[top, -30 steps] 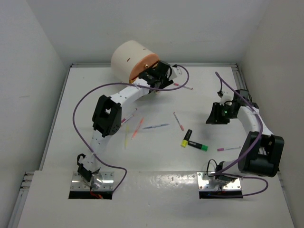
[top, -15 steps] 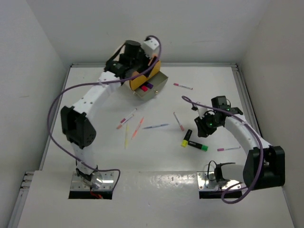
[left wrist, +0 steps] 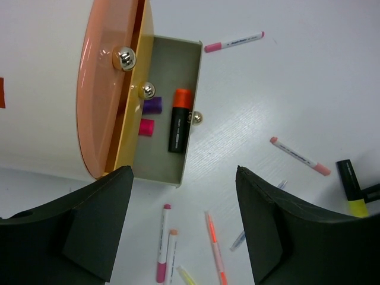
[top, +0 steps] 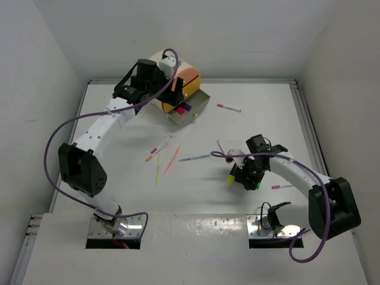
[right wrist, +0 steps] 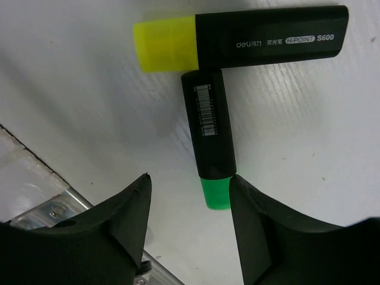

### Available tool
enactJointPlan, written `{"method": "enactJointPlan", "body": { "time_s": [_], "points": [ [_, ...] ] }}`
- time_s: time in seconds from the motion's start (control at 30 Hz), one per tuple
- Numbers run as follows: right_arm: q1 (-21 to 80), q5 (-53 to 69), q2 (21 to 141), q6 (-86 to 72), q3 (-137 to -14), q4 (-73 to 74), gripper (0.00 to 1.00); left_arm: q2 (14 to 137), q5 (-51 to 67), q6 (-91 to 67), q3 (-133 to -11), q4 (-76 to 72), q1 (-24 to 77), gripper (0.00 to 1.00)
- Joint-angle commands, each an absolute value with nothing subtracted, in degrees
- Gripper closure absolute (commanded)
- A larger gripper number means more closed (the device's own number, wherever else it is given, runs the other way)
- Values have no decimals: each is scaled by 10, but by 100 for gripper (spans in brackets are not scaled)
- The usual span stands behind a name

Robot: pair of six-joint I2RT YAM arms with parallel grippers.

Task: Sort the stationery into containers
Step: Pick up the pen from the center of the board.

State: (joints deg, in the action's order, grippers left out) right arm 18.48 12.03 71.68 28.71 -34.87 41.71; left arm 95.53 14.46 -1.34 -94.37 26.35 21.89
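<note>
**Top external view.** The left arm reaches to the back left of the tabletop [top: 267, 113], and the left end effector [top: 172, 89] hangs over the round cabinet [top: 191, 80]. The cabinet's open drawer [top: 199, 105] is pulled out toward the middle. Thin pens lie scattered in front of it, among them a pink pen [top: 228, 107] just right of the drawer and a blue pen [top: 195, 158] nearer the centre. The right end effector [top: 246, 175] sits low over two highlighters near the front. Only the yellow cap [top: 230, 178] and the green cap [top: 256, 185] peek out from under it.

**Left wrist view.** The left end effector [left wrist: 184, 172] is released, with both dark fingers [left wrist: 89, 225] spread wide and nothing between them. Below it stands the cream cabinet [left wrist: 41, 77], its peach drawer [left wrist: 104, 89] and yellow-orange drawer [left wrist: 127, 130] pushed in. The grey open drawer [left wrist: 178, 59] holds an orange-capped highlighter [left wrist: 180, 122], plus a purple cap [left wrist: 152, 105] and a pink cap [left wrist: 146, 127] half hidden under the drawer above.

**Right wrist view.** The right end effector [right wrist: 190, 178] is spread, not clenched. The green-capped highlighter [right wrist: 211, 130] lies flat on the tabletop, its cap end between the fingers [right wrist: 279, 231] — I cannot tell whether a pad touches it. The yellow-capped highlighter [right wrist: 255, 38] lies across its far end, touching it.
</note>
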Motion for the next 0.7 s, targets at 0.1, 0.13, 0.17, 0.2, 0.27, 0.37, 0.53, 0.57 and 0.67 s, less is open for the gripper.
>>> {"method": "enactJointPlan", "body": {
  "time_s": [0.1,0.13,0.17,0.2,0.27,0.37,0.53,0.57,0.67],
  "points": [
    [196,79,753,313,-356,365,45,951,169,-34,-956,249,213,24],
    [198,74,757,316,-356,361,45,951,169,-35,-955,249,214,24],
    [199,64,765,319,-356,356,45,952,169,-34,-956,249,214,24],
    [203,60,770,320,-356,347,45,953,168,-32,-956,249,214,24],
    [209,48,782,323,-354,340,47,954,164,-31,-957,249,214,24],
    [219,38,792,330,-349,331,50,953,154,-32,-957,250,211,24],
    [236,29,790,344,-336,319,64,951,154,-37,-952,248,203,24],
    [238,29,788,346,-333,321,65,951,155,-37,-952,249,203,24],
    [252,31,781,353,-323,326,72,953,157,-38,-952,246,199,24]
  ]
}}
